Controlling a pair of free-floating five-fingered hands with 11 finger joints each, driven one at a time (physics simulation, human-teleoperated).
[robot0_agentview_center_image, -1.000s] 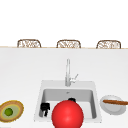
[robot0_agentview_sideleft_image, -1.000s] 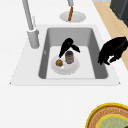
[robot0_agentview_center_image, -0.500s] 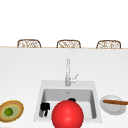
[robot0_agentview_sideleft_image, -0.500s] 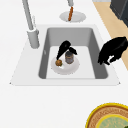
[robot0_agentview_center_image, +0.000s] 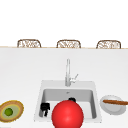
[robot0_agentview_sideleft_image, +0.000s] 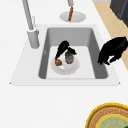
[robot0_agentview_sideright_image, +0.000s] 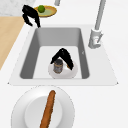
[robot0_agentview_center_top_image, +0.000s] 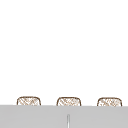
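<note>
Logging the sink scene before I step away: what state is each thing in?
Faucet: upright, no water visible.
Can: upright on the round plate in the sink.
Bread stick: lying on the white plate.
Right robot hand: over the can.
Left robot hand: hovering, fingers relaxed, holding nothing.

— What is the robot made of?
— Two loose black hands, nothing more; the left hand (robot0_agentview_center_image: 44, 108) and the right hand (robot0_agentview_sideleft_image: 64, 48) end bluntly at the wrist, with no arm or body behind

— Any colour or marks on them?
— Plain matt black all over, no seams, screws, cables or lettering that I can make out

— And the shape?
— Claw-like: a blocky palm and two angular, jointed fingers (robot0_agentview_sideright_image: 70, 64) facing each other
</note>
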